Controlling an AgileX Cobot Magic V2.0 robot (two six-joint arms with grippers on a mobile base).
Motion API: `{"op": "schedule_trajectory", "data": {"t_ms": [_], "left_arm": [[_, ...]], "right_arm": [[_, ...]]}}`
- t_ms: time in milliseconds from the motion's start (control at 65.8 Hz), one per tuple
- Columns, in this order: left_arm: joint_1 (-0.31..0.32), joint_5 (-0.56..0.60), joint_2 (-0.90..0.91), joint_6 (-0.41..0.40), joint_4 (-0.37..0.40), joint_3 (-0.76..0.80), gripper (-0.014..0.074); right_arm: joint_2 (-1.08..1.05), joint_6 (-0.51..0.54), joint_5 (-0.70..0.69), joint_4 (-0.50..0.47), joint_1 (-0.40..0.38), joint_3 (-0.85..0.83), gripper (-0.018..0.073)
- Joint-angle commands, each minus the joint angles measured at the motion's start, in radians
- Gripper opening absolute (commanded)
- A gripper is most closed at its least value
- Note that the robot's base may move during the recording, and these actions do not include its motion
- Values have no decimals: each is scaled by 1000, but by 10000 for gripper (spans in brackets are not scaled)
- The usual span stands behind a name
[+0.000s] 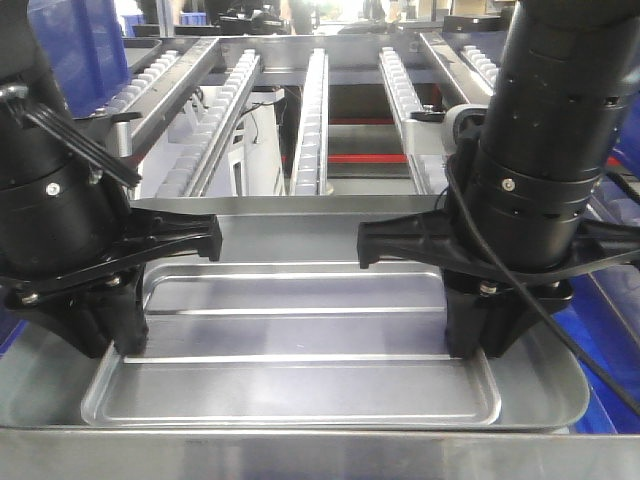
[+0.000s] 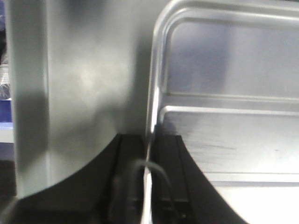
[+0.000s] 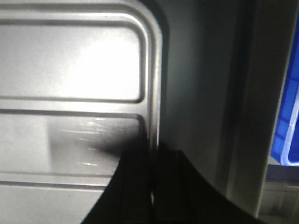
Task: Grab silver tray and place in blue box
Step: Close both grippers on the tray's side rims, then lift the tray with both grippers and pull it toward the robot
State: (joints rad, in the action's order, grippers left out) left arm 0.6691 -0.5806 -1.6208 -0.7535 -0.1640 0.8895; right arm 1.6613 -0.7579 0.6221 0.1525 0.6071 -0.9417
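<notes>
The silver tray [image 1: 300, 395] lies flat on a grey metal surface, its two long ridges running left to right. My left gripper [image 1: 125, 335] is shut on the tray's left rim; in the left wrist view the rim [image 2: 154, 107] runs straight between the two black fingers of the left gripper [image 2: 148, 177]. My right gripper [image 1: 470, 335] is shut on the right rim, and the right wrist view shows the tray [image 3: 70, 140] with its edge pinched in the right gripper [image 3: 152, 186]. A strip of the blue box [image 3: 290, 116] shows at the far right, beyond the metal surface's edge.
The grey metal surface [image 1: 545, 390] under the tray has a raised lip along its sides [image 2: 28, 93]. Behind it run several roller conveyor rails [image 1: 310, 110]. Blue plastic [image 1: 612, 330] flanks the surface at the right, and more blue [image 1: 85, 40] stands at the back left.
</notes>
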Motion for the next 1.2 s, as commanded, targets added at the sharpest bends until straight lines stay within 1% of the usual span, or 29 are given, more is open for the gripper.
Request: {"op": "schedule_trajectory", "data": {"t_ms": [0,304,486,532,592,714,760,851,942,1079,1185], "left_arm": [[4,-13,17,-11,-9,13,-13],[4,-7,15,-11,-1,13,-14],[4,-68,54,-11,-1,59,-14],[4,-89,75,-13,2,72,-14],[4,-124,101,-13,7,81,-14],[19,-156,174,-34,5,83,-14],[35,-162,201,-44,3,83,-14],[73,-194,246,-79,-28,83,-14],[120,-238,280,-132,-75,74,-14],[202,-247,340,-238,-121,28,-14],[262,-249,386,-310,-143,-27,-14]], "right_arm": [[-28,3,-17,19,-7,-25,60],[-29,3,-7,5,-7,-29,60],[-71,1,46,5,-1,-70,61],[-93,-18,58,8,8,-70,62],[-118,-71,81,31,22,-70,71],[-165,-177,110,124,68,-70,70],[-181,-204,136,151,97,-70,70],[-211,-246,165,166,144,-66,70],[-236,-276,174,172,182,-64,70],[-276,-321,198,193,235,-53,70],[-309,-386,210,227,288,-23,70]]}}
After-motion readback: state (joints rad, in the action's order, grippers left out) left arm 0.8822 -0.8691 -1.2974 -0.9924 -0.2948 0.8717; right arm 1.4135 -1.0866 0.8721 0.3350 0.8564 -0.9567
